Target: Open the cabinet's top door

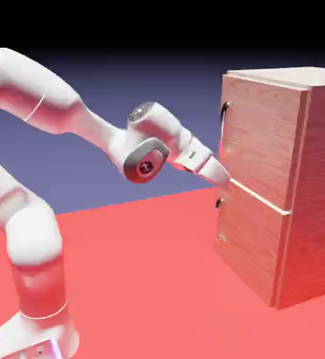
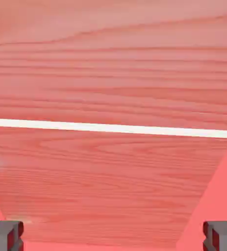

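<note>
Two grey finger tips (image 2: pixel 5 235) sit at the bottom corners of the hand view, far apart with nothing between them, so the jaws stand wide open and grip nothing. Beyond them the frame is filled with reddish wood grain, crossed by a pale horizontal seam (image 2: pixel 110 128) that divides the two door panels. A small dark spot at that view's left edge may be a handle, but it is too cut off to tell.

From the exterior view, the white arm (image 1: pixel 67 116) rises from the lower left, folds back at a thick elbow, then stretches rightward with the wrist bent so the gripper (image 1: pixel 221 175) slants downward toward the cabinet (image 1: pixel 312 196). Its tip lies at the front face's left edge, just about at the seam; whether it touches the wood cannot be told. The fingers themselves are hard to make out here, merging with the pale hand. The arm's base is cut off at the bottom edge.

On the red table (image 1: pixel 151 280), at the exterior view's right, the cabinet stands upright, tall and boxy, with a pale top. The top door (image 1: pixel 260 133) is shut, flush with the front, and its dark loop handle (image 1: pixel 224 111) sits near the upper left edge, above the gripper and apart from it. The lower door (image 1: pixel 253 242) carries its own small handle (image 1: pixel 220 204).
</note>
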Tool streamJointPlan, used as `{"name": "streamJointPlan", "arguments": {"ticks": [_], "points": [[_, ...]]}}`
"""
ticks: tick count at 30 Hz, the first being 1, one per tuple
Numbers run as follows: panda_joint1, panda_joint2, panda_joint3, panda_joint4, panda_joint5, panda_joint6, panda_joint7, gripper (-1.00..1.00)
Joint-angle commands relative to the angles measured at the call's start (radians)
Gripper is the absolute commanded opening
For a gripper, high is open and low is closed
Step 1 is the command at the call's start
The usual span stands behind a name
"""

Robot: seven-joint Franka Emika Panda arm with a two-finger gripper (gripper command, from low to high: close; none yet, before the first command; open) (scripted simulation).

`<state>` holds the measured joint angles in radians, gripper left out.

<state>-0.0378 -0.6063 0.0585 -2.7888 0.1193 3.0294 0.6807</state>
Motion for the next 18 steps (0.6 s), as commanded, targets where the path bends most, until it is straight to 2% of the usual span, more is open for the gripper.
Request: {"name": "streamJointPlan", "arguments": {"ticks": [1, 18], "points": [[-0.018, -0.013, 0.022, 0.008, 0.044, -0.003, -0.022, 1.00], [-0.331, -0.242, 0.390, 0.141, 0.783, -0.051, -0.394, 1.00]]}}
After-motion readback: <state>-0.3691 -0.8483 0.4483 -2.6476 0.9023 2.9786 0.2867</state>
